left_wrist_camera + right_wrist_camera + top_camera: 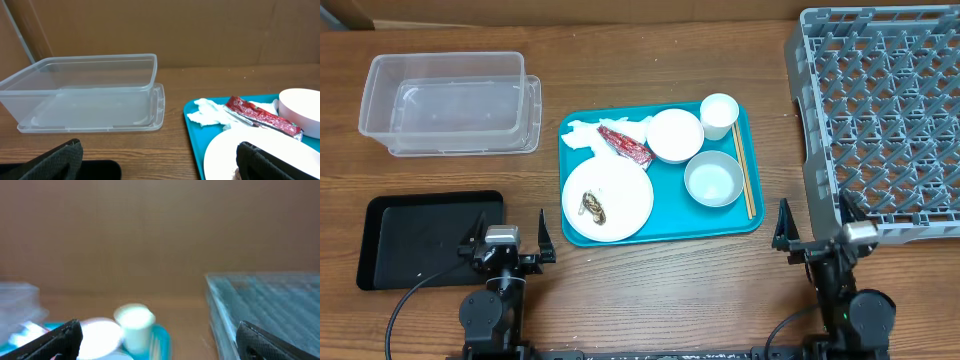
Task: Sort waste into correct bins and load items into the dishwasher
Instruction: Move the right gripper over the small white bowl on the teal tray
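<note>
At the near table edge, the left arm sits parked, the right arm is moving: left gripper [510, 228] near the black tray [420, 240], right gripper [815, 225] just near of the grey dish rack [890, 120]. Both pincers are released, jaws spread wide, nothing in either.

Nothing looks sorted yet. On the teal tray [670, 205], centre of table:
- crumpled white napkin [582, 135], far-left corner
- red wrapper [625, 146], lying partly on the napkin, beside the far bowl [675, 135]
- plate [620, 200], near-left, w/ brown food scrap [593, 208] on it; rice grains too small to tell
- second bowl [713, 180] to the right, cup [718, 115] at far right
- chopsticks [744, 180] along the right rim

Clear tub [450, 100] sits far left, empty. Rack is far right, empty as far as can be seen.

Likely first step: tableware to the rack, right arm, as it is already moving; waste out with the left arm, since both bins are on its side. Advice for the waste: take the wrapper first, as it overlaps the napkin; come down vertically and pinch across its narrow width so the far bowl isn't nudged. Napkin next, pinched at a raised fold. Scrap is flat on the plate, so approx. a low scooping pinch w/o pressing the plate rim. Which bin takes which waste can't be told.

Writing: wrapper shows pale print in the left wrist view, not legible. No other labels or brands visible.
</note>
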